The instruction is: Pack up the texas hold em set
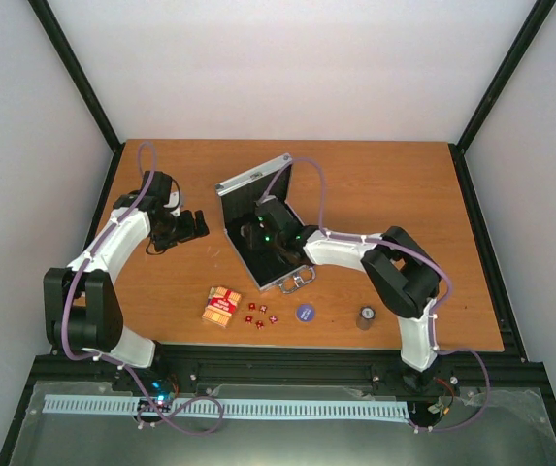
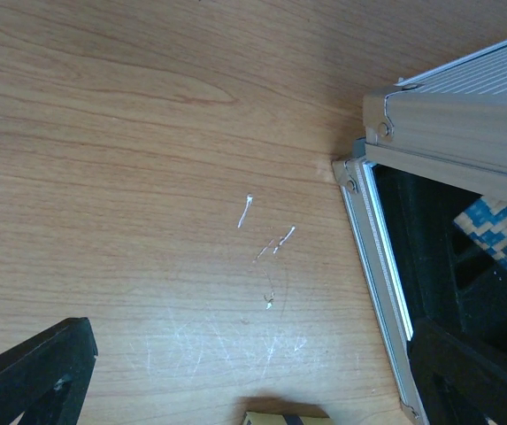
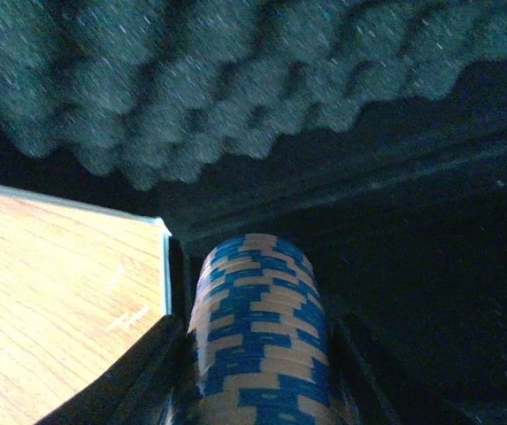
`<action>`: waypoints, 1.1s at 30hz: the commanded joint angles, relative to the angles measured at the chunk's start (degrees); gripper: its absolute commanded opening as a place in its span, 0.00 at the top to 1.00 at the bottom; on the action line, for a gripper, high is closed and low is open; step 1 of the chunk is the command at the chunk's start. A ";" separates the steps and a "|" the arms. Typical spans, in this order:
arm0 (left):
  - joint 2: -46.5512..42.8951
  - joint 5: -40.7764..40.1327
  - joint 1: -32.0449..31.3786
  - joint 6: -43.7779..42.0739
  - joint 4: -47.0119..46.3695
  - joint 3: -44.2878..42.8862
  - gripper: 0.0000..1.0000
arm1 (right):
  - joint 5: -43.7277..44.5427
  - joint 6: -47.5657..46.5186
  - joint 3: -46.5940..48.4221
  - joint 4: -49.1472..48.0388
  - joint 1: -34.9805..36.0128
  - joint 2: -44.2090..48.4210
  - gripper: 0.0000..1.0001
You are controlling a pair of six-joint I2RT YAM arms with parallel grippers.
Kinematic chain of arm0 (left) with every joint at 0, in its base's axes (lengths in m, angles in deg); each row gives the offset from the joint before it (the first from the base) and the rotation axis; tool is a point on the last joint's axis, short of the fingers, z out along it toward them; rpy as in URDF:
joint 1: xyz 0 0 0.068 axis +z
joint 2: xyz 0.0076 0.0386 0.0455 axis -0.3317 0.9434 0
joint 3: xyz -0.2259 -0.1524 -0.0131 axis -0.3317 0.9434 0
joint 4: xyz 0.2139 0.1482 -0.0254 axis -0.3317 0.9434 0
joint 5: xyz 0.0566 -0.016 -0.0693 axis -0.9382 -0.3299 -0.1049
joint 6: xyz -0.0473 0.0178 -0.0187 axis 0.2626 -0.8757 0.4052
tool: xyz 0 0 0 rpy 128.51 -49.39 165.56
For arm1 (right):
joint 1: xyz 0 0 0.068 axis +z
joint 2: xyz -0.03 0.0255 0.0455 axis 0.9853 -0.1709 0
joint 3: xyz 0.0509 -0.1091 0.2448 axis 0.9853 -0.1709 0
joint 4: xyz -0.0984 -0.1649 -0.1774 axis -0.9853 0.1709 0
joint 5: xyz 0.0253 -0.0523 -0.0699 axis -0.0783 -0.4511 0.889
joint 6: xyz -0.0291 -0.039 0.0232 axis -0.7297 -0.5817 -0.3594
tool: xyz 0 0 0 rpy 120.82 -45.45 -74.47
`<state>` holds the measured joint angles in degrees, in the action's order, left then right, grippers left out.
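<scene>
Right tool (image 3: 257, 390) clamps chip stack (image 3: 257, 301), hidden from overhead.

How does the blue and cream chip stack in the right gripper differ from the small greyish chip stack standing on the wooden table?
The blue and cream chip stack is held by the right gripper inside the open silver case; the greyish chip stack stands free on the wooden table, outside it. The first shows blue and cream stripes; the second looks dull grey-brown. Both are short round columns of chips.
</scene>
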<state>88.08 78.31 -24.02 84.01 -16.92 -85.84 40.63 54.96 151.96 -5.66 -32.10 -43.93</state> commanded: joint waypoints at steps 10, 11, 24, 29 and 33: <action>-0.48 1.49 -0.34 0.89 -1.65 0.10 0.00 | 0.27 3.56 6.98 -8.23 2.59 -5.75 0.97; -0.50 1.52 -0.33 0.87 -1.67 0.09 0.00 | 0.27 3.76 7.15 -7.96 2.74 -6.10 0.97; -0.50 1.70 -0.28 0.89 -1.56 -0.43 0.00 | 3.54 3.09 9.56 -2.49 3.45 -7.18 0.47; -0.69 1.33 -0.30 0.77 -1.21 -0.56 0.00 | 3.85 1.68 9.96 -1.40 3.54 -6.29 0.37; -0.94 1.35 -0.34 0.66 -0.95 -0.70 0.00 | 5.69 1.10 9.60 1.46 3.50 -3.75 0.34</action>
<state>88.08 79.47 -24.02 84.01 -18.10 -85.51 43.25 57.32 160.74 -6.20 -29.15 -51.08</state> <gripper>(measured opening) 0.998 0.631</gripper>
